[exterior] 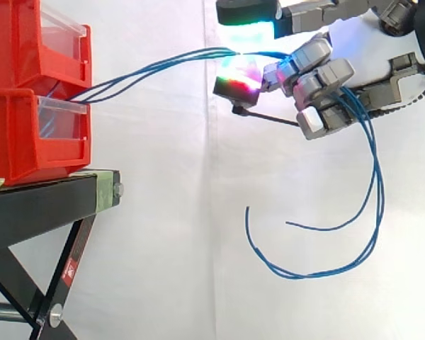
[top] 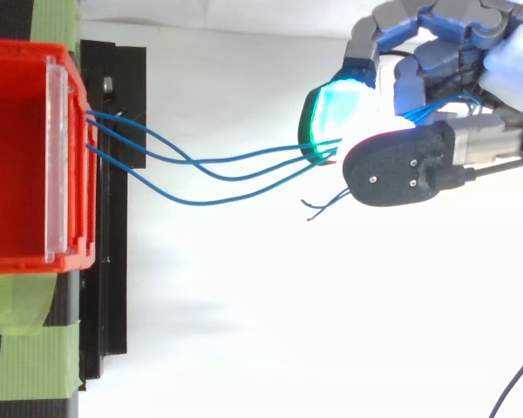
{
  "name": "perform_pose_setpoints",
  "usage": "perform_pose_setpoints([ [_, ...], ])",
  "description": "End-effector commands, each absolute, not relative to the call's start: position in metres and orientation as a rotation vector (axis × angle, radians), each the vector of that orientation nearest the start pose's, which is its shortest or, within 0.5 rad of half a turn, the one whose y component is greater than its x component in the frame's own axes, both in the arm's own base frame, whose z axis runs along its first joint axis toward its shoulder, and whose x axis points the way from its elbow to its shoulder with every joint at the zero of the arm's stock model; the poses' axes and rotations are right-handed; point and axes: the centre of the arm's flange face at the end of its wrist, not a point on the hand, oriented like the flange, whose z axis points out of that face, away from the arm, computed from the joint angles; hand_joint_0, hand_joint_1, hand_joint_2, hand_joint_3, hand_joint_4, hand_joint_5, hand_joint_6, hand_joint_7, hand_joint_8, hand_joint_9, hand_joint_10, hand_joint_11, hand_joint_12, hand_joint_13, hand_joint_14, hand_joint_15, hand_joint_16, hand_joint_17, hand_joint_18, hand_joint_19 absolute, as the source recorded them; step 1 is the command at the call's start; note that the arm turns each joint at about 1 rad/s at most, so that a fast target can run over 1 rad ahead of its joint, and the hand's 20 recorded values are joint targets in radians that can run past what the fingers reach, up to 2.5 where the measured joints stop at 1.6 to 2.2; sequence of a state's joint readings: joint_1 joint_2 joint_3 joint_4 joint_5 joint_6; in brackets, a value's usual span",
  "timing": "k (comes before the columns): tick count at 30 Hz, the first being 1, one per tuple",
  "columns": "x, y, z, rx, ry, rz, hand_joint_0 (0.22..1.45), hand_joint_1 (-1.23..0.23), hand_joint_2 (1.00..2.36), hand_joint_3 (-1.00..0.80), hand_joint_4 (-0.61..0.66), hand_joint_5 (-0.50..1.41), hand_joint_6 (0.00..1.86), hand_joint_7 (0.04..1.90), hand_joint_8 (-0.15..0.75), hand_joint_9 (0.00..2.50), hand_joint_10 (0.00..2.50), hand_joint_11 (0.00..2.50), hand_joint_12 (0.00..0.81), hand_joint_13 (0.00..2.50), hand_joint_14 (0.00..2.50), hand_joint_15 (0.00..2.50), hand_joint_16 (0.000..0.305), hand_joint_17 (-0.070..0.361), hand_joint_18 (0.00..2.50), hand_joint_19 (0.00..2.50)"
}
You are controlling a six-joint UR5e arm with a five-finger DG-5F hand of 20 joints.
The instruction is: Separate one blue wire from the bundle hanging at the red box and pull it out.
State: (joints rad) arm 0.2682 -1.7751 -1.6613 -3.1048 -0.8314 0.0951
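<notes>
Backdrop: a white curtain (exterior: 149,269) hung behind the place where I worked, plain and pale.
Fold: one vertical crease (exterior: 214,234) ran down it.
Furniture: a black stand (exterior: 35,205) stood at the side view's left, on crossed black legs (exterior: 67,276).
Fittings: a silver bolt (exterior: 117,189) sat at its end.
Tape: green tape (top: 22,366) covered parts of its top.
Light: bright and even.

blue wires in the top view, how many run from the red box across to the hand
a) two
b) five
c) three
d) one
c: three separate blue wires leave the front edge of the red box and converge at the hand, which pinches them between its glowing pads.
</notes>
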Motion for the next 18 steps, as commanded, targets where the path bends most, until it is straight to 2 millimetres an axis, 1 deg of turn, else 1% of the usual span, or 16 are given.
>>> perform_pose_setpoints([
  [1, 0.5424, -0.0586, 0.3489, 1.519, 1.0, 0.721, 0.68, -0.99, 1.02, -0.23, 0.27, -0.25, 0.97, 0.94, 0.36, 0.8, 1.21, 1.42, 0.44, 0.95, 1.15, 1.61, 0.056, 0.125, 1.1, 0.89],
  [8, 0.5425, -0.0586, 0.3503, 1.518, 0.998, 0.723, 0.68, -1.0, 1.02, -0.23, 0.28, -0.26, 0.97, 0.95, 0.357, 0.74, 1.19, 1.44, 0.45, 0.88, 1.17, 1.62, 0.056, 0.126, 1.06, 0.86],
  [12, 0.5425, -0.0586, 0.3503, 1.518, 0.998, 0.723, 0.67, -1.01, 1.02, -0.25, 0.3, -0.27, 0.96, 0.96, 0.363, 0.67, 1.1, 1.46, 0.444, 0.85, 1.04, 1.61, 0.057, 0.129, 1.04, 0.85],
  [18, 0.5427, -0.0594, 0.3495, 1.519, 0.998, 0.721, 0.64, -1.01, 1.02, -0.29, 0.31, -0.27, 0.95, 0.94, 0.366, 0.65, 1.05, 1.46, 0.44, 0.86, 0.93, 1.57, 0.057, 0.128, 1.01, 0.85],
])
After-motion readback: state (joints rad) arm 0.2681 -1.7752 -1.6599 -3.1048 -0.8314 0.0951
